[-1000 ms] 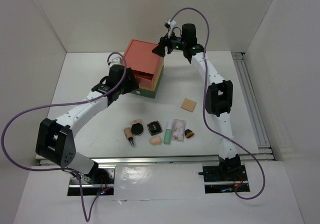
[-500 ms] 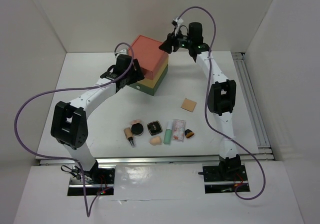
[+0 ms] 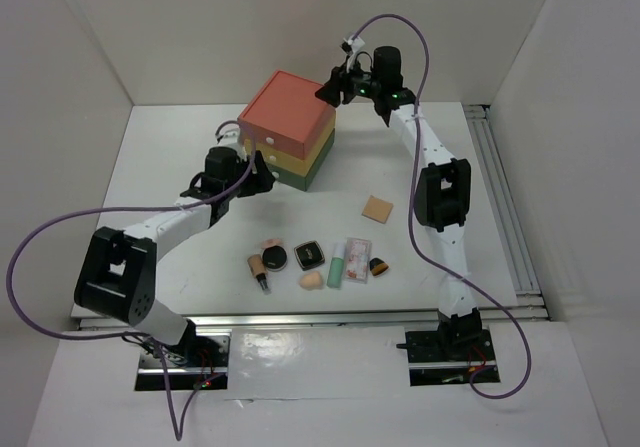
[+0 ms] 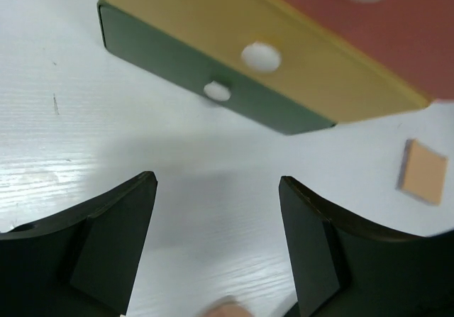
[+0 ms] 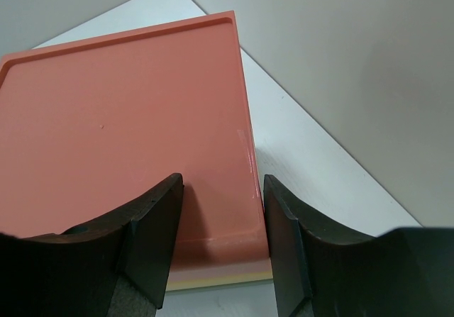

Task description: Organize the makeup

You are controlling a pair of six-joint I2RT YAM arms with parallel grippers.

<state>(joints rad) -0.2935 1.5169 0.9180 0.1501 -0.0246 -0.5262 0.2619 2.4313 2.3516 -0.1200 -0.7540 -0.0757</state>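
Top external, makeup [image 3: 309, 256] row, drawer box [image 3: 290, 117] behind

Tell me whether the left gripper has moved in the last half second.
Yes. The left gripper has moved down at the front of the drawer box; the box itself looks unmoved.
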